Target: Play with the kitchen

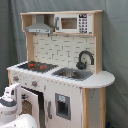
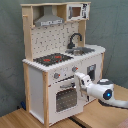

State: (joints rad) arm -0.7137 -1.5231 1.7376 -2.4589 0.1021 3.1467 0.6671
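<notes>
The kitchen [image 1: 60, 55] [image 2: 55, 50] is a tall white and light-wood toy that shows in both exterior views. It has a black stovetop [image 1: 34, 65] with red rings, a black faucet [image 1: 85, 57] over the sink [image 1: 72, 74], a grey hood [image 1: 40, 27] and a small microwave [image 1: 72, 23]. In the second exterior view my gripper [image 2: 80, 80] is at the top edge of the windowed oven door [image 2: 65, 99], just below the knobs. My white arm [image 1: 10, 100] stands low at the first exterior view's left, and the gripper is hidden there.
A grey curtain [image 1: 117, 40] hangs behind the kitchen. The kitchen stands on a light wooden surface [image 2: 20, 119]. A cupboard door with a dark panel [image 1: 62, 106] is beside the oven. My arm's wrist [image 2: 106, 92] reaches in from the second exterior view's right.
</notes>
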